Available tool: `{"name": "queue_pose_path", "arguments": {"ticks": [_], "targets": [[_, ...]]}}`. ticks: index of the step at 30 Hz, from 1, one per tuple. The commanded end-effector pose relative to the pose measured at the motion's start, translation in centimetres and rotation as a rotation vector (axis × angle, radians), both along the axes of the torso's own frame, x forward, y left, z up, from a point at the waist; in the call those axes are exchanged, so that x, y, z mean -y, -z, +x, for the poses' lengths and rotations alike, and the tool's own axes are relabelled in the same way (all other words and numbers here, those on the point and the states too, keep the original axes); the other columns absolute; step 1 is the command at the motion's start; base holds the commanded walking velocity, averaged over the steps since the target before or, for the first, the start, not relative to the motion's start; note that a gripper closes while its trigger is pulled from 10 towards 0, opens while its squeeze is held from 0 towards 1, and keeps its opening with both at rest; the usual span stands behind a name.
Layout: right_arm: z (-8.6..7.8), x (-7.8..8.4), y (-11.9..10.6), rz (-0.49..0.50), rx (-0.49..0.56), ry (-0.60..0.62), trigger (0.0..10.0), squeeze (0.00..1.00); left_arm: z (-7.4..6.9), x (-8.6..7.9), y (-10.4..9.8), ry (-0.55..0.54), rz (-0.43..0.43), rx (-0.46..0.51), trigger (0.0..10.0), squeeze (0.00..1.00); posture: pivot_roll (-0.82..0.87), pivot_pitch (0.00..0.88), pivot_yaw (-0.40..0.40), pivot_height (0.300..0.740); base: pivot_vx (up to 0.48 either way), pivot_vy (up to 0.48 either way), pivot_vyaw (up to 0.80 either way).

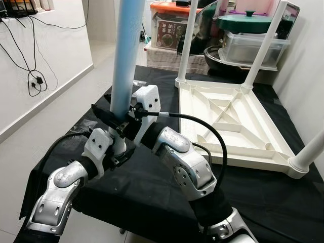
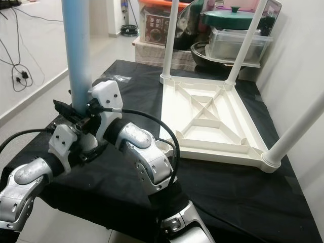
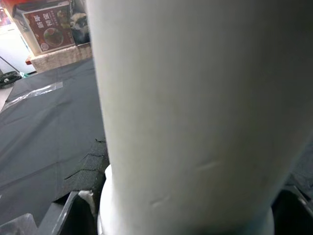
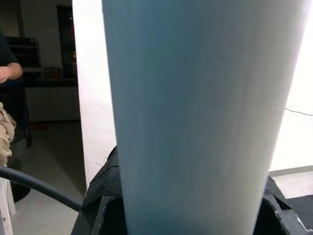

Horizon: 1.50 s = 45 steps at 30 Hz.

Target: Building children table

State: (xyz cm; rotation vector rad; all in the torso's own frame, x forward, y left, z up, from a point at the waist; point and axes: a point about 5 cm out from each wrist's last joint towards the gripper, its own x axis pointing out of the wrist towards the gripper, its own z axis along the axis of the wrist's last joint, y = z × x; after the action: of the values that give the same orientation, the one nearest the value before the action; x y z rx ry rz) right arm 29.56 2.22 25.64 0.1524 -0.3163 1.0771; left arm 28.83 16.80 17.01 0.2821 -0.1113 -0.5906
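Note:
A pale blue-white table leg [image 1: 124, 55] stands upright over the front left of the black-clothed table [image 1: 152, 195]. My right gripper [image 1: 123, 119] is shut on its lower shaft, and my left gripper [image 1: 118, 148] is shut on it just below, at its base. Both wrist views show the table leg [image 3: 186, 112] [image 4: 195, 107] very close, with the fingers showing on either side of it. To the right lies the white children's tabletop [image 1: 230, 119], upside down, with three white legs [image 1: 186, 40] standing up from its corners. Its near left corner, next to my right arm, is hidden.
Boxes, a pot with a green lid [image 1: 245, 21] and a clear storage bin [image 1: 253, 48] are stacked behind the table. A white wall with hanging cables [image 1: 33, 76] runs along the left. A person [image 4: 7, 98] sits off to the side in the right wrist view.

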Motion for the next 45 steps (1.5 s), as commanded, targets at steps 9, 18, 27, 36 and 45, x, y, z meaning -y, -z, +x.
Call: {"name": "queue_pose_path", "arguments": {"ticks": [9, 18, 27, 36, 45], "targets": [[-0.7, -0.8, -0.2, 0.068, -0.063, -0.098, 10.0, 1.0, -0.8, 0.9, -0.2, 0.119, 0.079, -0.008, 10.0, 0.0, 0.07, 0.0, -0.049, 0.74, 0.0, 0.0, 0.0], [-0.9, -0.4, -0.3, 0.026, -0.018, -0.166, 10.0, 0.0, -1.9, 0.4, -0.4, 0.189, 0.167, -0.011, 10.0, 0.0, 0.08, 0.0, -0.054, 0.74, 0.0, 0.0, 0.0], [-0.7, -0.9, -1.3, 0.128, -0.038, -0.127, 0.0, 0.0, -1.9, 1.5, 0.1, 0.202, 0.138, -0.026, 10.0, 0.0, 0.07, 0.0, -0.051, 0.74, 0.0, 0.0, 0.0], [-1.0, -0.7, -1.6, 0.175, -0.033, -0.117, 0.0, 0.0, -1.9, 1.0, 0.4, 0.209, 0.173, -0.034, 10.0, 0.0, 0.07, 0.0, -0.049, 0.74, 0.0, 0.0, 0.0], [-0.9, -0.2, -1.8, 0.197, -0.048, -0.109, 0.0, 0.0, -1.6, 0.0, 0.6, 0.175, 0.192, -0.028, 10.0, 0.71, 0.07, 0.0, -0.042, 0.74, 0.0, 0.0, 0.0]]}}
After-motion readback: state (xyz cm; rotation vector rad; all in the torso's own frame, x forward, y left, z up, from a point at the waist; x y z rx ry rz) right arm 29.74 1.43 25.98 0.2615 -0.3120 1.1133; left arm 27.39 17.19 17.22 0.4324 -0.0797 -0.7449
